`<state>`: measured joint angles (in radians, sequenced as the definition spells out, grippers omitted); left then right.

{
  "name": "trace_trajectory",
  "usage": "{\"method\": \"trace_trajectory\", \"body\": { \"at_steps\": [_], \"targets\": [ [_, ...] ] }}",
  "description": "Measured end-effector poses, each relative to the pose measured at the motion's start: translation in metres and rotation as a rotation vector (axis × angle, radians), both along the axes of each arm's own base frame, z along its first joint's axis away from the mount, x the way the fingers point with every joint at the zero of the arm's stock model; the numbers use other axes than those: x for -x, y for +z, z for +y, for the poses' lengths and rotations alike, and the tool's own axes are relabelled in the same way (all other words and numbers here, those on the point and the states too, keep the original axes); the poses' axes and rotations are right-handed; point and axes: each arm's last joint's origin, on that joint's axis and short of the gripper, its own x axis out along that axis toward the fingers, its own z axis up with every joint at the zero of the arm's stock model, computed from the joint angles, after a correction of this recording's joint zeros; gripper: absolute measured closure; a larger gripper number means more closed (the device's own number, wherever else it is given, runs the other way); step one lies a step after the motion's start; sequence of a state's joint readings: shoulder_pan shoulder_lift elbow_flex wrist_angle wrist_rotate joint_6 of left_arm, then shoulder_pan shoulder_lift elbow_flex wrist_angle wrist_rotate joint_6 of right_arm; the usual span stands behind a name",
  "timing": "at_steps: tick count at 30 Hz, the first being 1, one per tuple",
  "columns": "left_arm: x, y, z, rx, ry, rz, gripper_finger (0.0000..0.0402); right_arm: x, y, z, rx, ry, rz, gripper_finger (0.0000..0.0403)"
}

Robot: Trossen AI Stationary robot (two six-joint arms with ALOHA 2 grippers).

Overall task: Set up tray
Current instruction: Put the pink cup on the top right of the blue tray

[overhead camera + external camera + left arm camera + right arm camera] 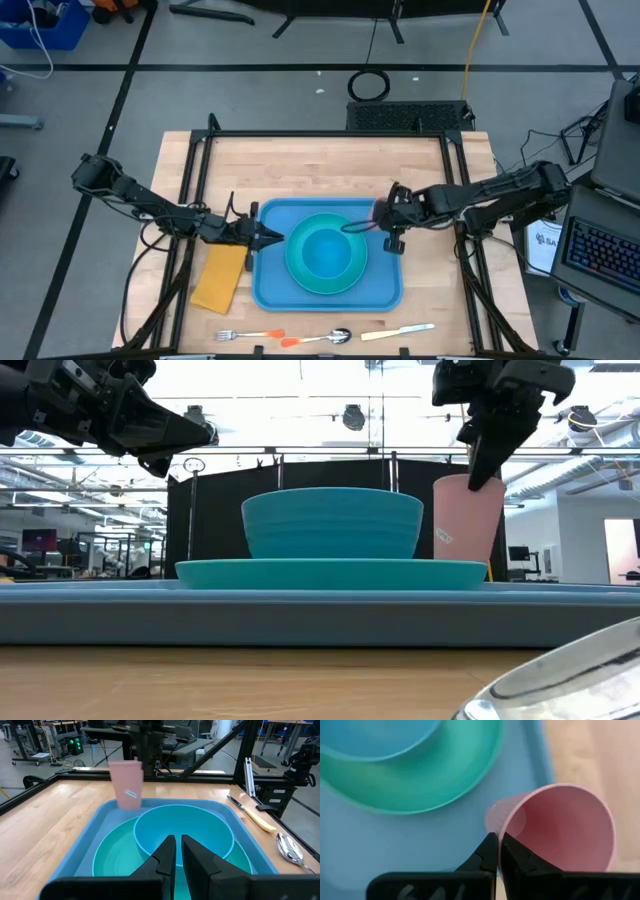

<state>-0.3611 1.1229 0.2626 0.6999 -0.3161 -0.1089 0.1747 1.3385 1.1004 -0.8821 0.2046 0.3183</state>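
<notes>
The blue tray [268, 290] lies mid-table. On it sits a teal plate [300, 280], and a blue bowl [327, 250] rests in the plate. My right gripper [498, 851] is over the tray's far right corner, shut on a pink cup [560, 827]. The low view shows the cup [466, 520] upright behind the plate. My left gripper [178, 851] hovers over the tray's left rim and points across the bowl. Its fingers are almost together with nothing between them. My right gripper pinches the cup's rim [496, 826], with one finger inside the cup and one outside. The fingers slant down from above and from the table's right. The cup stays upright with its mouth up. The plate hides its bottom, so I cannot tell if it rests on the tray.
A folded yellow napkin [220, 278] lies left of the tray. A fork [240, 335], a spoon [328, 337] and a knife [398, 331] lie in a row along the near edge. Bare wood shows at the far side, and black frame rails run along the table's sides.
</notes>
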Motion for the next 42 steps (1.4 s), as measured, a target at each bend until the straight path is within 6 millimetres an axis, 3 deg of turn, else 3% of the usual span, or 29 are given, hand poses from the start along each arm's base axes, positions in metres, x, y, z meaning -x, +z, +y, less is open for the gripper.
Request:
{"method": "trace_trajectory", "body": {
  "at_steps": [12, 28, 42],
  "targets": [
    [0.0, 0.0, 0.0, 0.0, 0.0, 0.0, 0.0366, 0.0, -0.003, 0.014, 0.037, 0.13, 0.015, 0.0403],
    [0.0, 0.0, 0.0, 0.0, 0.0, 0.002, 0.0366, -0.011, -0.023, 0.014, 0.1, 0.163, 0.125, 0.0403],
    [0.0, 0.0, 0.0, 0.0, 0.0, 0.002, 0.0366, -0.011, -0.023, 0.009, 0.122, 0.151, 0.13, 0.0403]
  ]
}}
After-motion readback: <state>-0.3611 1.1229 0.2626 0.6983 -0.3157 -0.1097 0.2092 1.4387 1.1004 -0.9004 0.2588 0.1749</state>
